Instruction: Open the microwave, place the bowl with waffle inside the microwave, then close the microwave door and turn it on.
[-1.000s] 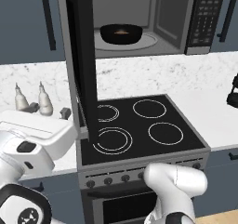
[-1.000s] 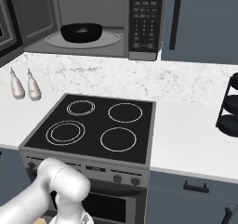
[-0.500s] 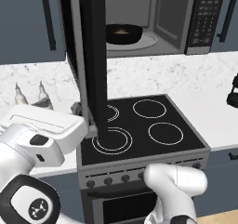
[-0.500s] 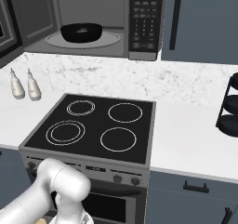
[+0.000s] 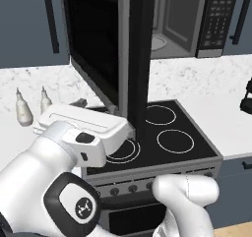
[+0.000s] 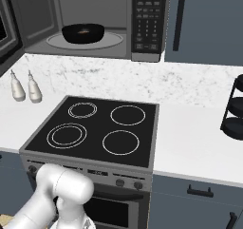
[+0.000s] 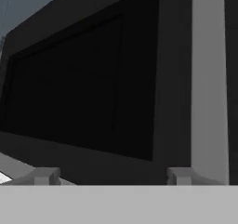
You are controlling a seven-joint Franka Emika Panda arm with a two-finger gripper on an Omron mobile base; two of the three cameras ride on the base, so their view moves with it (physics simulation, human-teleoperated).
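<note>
A simulated kitchen with dark blue-grey cabinets and a white marbled counter running along the back wall. At the far left of the counter, two white bottles stand side by side, just left of the black four-ring stove, whose row of knobs lines its front edge. Above the stove hangs the microwave, its grey cavity exposed. On the round glass turntable inside sits the bowl with waffle, a shallow black bowl with a bit of golden-brown showing in it. The microwave door is swung partway out from the left side, its dark-grey frame and big black glass window hanging over the left of the stove in the left base view; in that view the door hides most of the cavity. The hand is up close to the door, and the hand view looks straight at the black window and the lighter grey frame strip at its right. The two fingertips stand wide apart with nothing between them. Right of the cavity is the black button keypad panel. At the far right of the counter stands a black tiered rack.
</note>
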